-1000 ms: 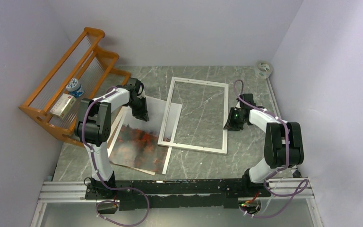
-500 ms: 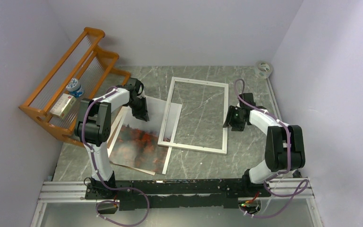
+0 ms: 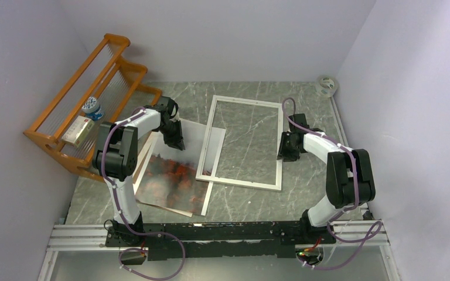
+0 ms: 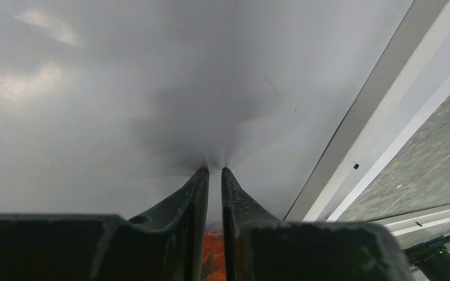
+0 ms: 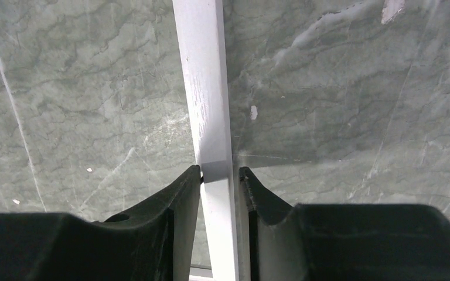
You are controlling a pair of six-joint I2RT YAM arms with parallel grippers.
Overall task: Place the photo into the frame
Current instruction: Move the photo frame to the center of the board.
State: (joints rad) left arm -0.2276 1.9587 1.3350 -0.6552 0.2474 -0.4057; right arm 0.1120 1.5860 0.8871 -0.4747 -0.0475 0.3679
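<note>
The photo (image 3: 176, 175) lies left of centre, grey sky far, red-orange trees near; its far right corner shows past the left rail, inside the white frame (image 3: 244, 102). My left gripper (image 3: 176, 138) stands on the sky part. In the left wrist view the photo (image 4: 123, 88) fills the picture, my left gripper (image 4: 215, 169) is shut to a slit with its tips pressed on the print, and the frame (image 4: 387, 117) runs along the right. My right gripper (image 3: 286, 149) straddles the frame's right rail (image 5: 202, 88). Seen from the wrist, the right gripper (image 5: 220, 170) is open, one tip touching the rail.
An orange wooden rack (image 3: 64, 93) stands at the far left with a box (image 3: 77, 130) and a small jar (image 3: 93, 108) on it. A tape roll (image 3: 327, 86) sits in the far right corner. A brown board edge (image 3: 143, 157) shows left of the photo. Walls close in on three sides.
My right gripper has opened, turned slightly at the wrist over the frame's right rail, and is now closing round the rail. The left arm, photo and frame have not moved.
</note>
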